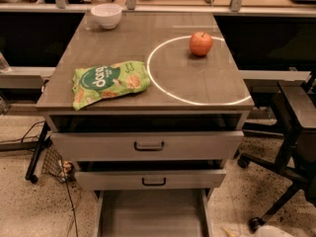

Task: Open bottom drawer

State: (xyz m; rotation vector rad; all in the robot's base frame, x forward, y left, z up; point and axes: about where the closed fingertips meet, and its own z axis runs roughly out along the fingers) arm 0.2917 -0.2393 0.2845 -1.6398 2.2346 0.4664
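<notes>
Here | grey cabinet (197, 78) on speckled floor (29, 206) | bottom drawer (153, 214) pulled out at its foot, plain grey inside | office chair (296, 132) close on its right | on top: green bag (111, 82) front-left, apple (201, 43) back-right, bowl (106, 15) back-left | gripper (274, 231) pale at lower edge, right of cabinet; grip cannot be told
</notes>
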